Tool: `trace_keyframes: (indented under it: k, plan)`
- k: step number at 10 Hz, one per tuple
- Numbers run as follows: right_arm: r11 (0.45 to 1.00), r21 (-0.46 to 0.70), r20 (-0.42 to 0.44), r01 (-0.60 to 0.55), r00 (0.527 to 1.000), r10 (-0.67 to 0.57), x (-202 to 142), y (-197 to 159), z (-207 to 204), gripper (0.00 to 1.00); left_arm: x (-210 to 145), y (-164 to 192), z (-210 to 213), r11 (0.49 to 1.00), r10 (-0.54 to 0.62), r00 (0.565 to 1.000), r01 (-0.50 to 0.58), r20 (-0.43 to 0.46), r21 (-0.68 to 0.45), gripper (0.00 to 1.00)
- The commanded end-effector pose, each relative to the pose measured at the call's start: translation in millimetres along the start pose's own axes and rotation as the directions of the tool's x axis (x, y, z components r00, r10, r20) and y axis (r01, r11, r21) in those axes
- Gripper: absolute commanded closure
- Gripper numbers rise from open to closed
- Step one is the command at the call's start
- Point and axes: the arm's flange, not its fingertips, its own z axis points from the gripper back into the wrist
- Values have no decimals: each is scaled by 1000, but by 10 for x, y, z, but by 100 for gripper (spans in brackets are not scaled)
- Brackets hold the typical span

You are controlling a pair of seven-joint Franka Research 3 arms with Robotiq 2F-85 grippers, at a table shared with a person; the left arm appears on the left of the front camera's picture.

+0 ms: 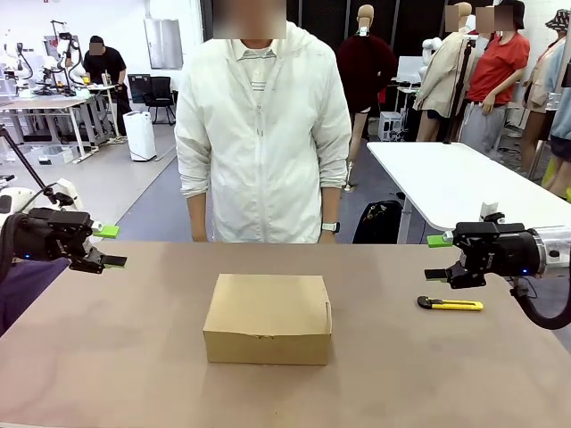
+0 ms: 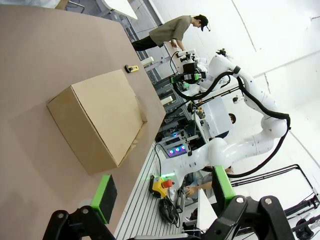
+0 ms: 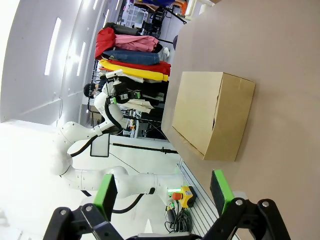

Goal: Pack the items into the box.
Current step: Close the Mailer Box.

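Cardboard box [image 1: 268, 318] sits closed at the middle of the brown desk [image 1: 107, 357] in the front view, its flap lid down and a small notch in its front edge, plain and unmarked, corners crisp. The person [image 1: 261, 134] stands just behind the far edge, arms hanging. The left gripper [image 1: 109, 246] hovers above the desk's left side with jaws apart and nothing between them; the right gripper [image 1: 437, 257] hovers at the right, jaws likewise apart and empty, with a yellow-and-black utility knife [image 1: 451, 304] lying on the desk just below it. No pouch or gadget shows on the desk, so the step in hand looks like getting the lid up first: I would catch the flap at the notch with one finger, lift slowly, and steady the carton's side with the other arm so the light box does not slide. From the left wrist view, the box [image 2: 100, 117] lies well ahead of the spread green pads [image 2: 104, 197], its top flat and shut, the knife [image 2: 131, 68] small beyond it. From the right wrist view, the box [image 3: 212, 115] again sits apart from the spread pads [image 3: 106, 192], a thin seam along its lid edge the only place to pry.
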Motion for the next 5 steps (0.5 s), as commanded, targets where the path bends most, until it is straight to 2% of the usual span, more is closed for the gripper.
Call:
trace_keyframes:
  k: [1,5]
  plan:
    - [1000,6,0,-20,1000,20,44,10,13,0,4,-16,9,1000,-11,1000,12,16,-19,0]
    - [1000,6,0,-20,1000,20,44,10,13,0,4,-16,9,1000,-11,1000,12,16,-19,0]
